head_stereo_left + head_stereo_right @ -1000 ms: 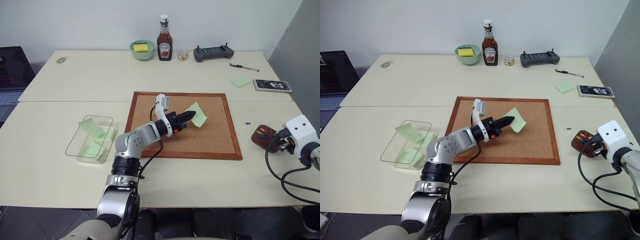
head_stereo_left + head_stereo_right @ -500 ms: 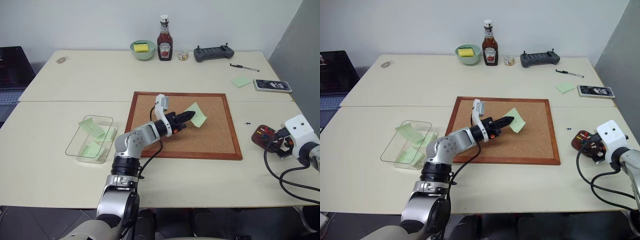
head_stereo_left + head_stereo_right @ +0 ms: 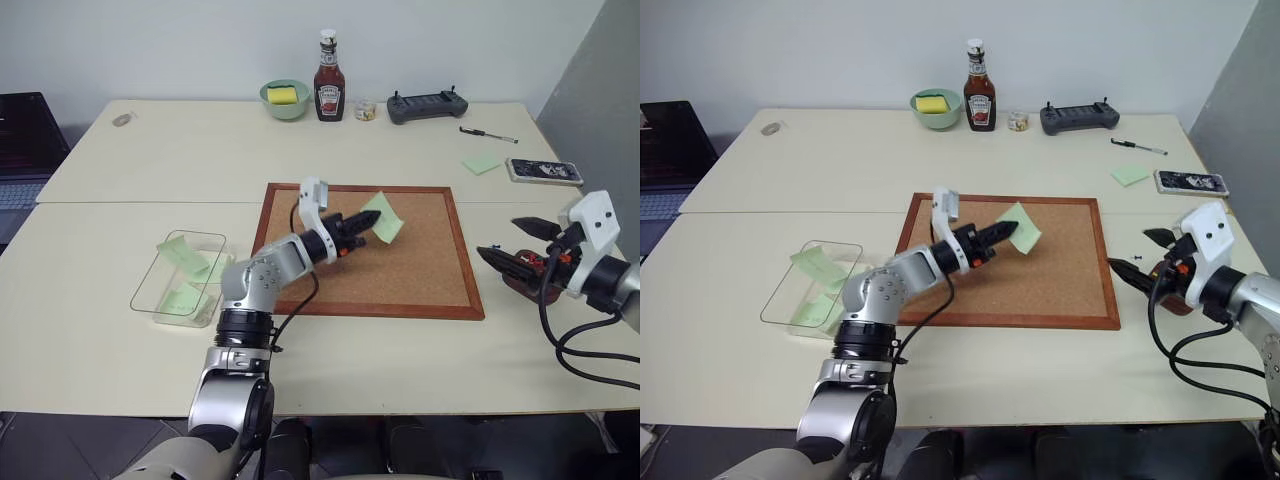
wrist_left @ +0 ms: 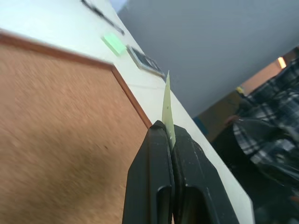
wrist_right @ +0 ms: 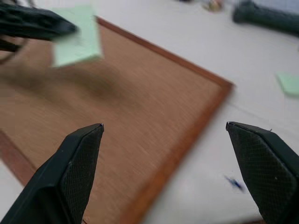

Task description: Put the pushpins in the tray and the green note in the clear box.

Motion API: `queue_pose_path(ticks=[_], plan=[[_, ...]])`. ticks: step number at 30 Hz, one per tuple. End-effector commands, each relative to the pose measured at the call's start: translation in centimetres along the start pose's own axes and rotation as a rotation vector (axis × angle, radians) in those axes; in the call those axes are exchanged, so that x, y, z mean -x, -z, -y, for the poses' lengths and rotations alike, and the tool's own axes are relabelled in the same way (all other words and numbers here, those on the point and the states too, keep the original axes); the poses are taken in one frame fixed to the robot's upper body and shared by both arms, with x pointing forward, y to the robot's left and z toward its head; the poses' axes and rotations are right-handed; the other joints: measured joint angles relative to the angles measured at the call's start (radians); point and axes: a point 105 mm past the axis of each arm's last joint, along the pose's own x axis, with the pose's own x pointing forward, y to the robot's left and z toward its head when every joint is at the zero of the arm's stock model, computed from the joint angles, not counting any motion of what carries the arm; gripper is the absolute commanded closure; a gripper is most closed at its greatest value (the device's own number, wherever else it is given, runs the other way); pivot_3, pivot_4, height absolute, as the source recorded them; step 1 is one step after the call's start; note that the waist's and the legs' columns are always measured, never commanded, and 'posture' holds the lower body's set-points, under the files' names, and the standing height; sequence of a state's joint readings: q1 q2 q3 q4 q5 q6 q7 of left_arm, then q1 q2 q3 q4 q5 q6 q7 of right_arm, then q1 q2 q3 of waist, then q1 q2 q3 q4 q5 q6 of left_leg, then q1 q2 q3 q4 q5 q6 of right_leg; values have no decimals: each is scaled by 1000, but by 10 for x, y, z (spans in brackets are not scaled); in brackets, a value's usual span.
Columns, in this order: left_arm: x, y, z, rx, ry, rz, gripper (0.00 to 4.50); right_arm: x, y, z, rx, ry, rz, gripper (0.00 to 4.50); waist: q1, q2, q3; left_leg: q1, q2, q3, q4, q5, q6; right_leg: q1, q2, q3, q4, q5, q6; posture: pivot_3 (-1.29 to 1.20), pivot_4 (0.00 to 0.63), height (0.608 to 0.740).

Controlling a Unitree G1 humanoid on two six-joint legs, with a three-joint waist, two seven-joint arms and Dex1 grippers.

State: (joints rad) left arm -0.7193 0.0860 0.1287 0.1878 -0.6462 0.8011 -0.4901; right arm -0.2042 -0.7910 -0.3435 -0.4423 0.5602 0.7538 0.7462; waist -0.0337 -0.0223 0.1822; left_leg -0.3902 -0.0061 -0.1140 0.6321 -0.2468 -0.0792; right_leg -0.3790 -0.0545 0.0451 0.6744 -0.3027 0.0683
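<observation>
Left eye view showed the clear box (image 3: 180,278) nearest, at the lower left of the frame on the pale worktop (image 3: 420,370), with green slips lying inside it. At the right edge of the frame, the right end effector (image 3: 510,244) hung with its two black fingers spread wide apart and nothing between them, pointing toward the frame's left. The dark reddish-brown tray (image 3: 520,275) lay right behind those fingers, partly hidden by them, with small coloured pushpins (image 3: 526,262) in it; how many could not be told. One blue pushpin (image 3: 1137,257) lay alone on the worktop between the tray and the corkboard (image 3: 420,270).

Mid-frame, the left end effector (image 3: 357,226) was clamped shut on the green note (image 3: 380,217), holding it by one edge above the corkboard's upper half; in the left wrist view the note (image 4: 167,112) stood edge-on between the closed fingers.

Farther back, at the upper right, a green sticky pad (image 3: 482,163), a phone (image 3: 544,171) and a pen (image 3: 488,134) lay on the worktop. Along the far edge stood a green bowl (image 3: 285,99), a ketchup bottle (image 3: 329,90), a small jar (image 3: 365,109) and a dark controller (image 3: 428,105).
</observation>
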Motion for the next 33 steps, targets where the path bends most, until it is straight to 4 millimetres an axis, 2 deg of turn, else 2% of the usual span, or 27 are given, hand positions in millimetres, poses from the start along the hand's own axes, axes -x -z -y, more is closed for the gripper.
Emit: queue_pose_path(ticks=[1,4,6,9,11,13,18,22,24,28,33], plan=[[33,-59,0,-276,-172,127,4500,-23,-30,-33,39,-201,131,61,-3,0,0,0,0,0,0,0,0,0,0,0,0,0,0,0,150,740],[78,-85,-6,-419,-369,156,4500,-46,-46,-58,62,-359,197,61,-18,0,1,1,1,0,0,0,0,-1,1,0,2,0,0,0,150,740],[103,-94,-6,-464,-468,162,4500,-57,-51,-68,70,-431,219,61,-19,0,1,1,1,-1,-1,0,0,-1,1,0,2,0,0,0,150,740],[158,-101,-9,-558,-687,143,4500,-72,-56,-85,64,-564,251,61,-19,-1,1,0,0,-1,0,0,0,-1,0,0,1,0,0,0,150,740],[184,-99,-10,-595,-791,106,4500,-79,-55,-94,64,-636,257,61,-16,-2,2,0,0,-2,0,0,0,-2,0,0,2,0,0,0,150,740],[203,-95,-11,-610,-862,68,4500,-83,-55,-100,66,-686,263,61,-9,-2,2,-1,0,-3,0,0,0,-2,0,-2,2,0,0,0,150,740],[248,-69,-23,-613,-1015,-105,4500,-97,-55,-118,89,-799,282,61,-3,-2,2,-1,0,-3,0,0,0,-2,0,-1,2,0,-1,0,150,740],[260,-47,-34,-577,-1028,-193,4500,-103,-54,-129,109,-849,289,61,-1,-2,2,0,1,-4,-1,0,0,-2,1,-2,4,0,-1,0,150,740],[263,-46,-39,-575,-1044,-199,4500,-103,-53,-132,118,-862,287,61,3,-2,2,0,0,-4,-1,0,0,-2,0,-2,4,0,-2,0,150,740],[263,-50,-41,-592,-1051,-178,3669,-100,-51,-137,137,-884,280,0,3,-2,2,0,0,-4,0,0,0,-2,0,-2,4,0,-2,0,150,740],[256,-58,-38,-626,-1026,-159,2835,-98,-48,-139,165,-893,266,0,2,-2,2,0,0,-4,-1,0,0,-3,0,-2,4,0,-2,0,150,740]])
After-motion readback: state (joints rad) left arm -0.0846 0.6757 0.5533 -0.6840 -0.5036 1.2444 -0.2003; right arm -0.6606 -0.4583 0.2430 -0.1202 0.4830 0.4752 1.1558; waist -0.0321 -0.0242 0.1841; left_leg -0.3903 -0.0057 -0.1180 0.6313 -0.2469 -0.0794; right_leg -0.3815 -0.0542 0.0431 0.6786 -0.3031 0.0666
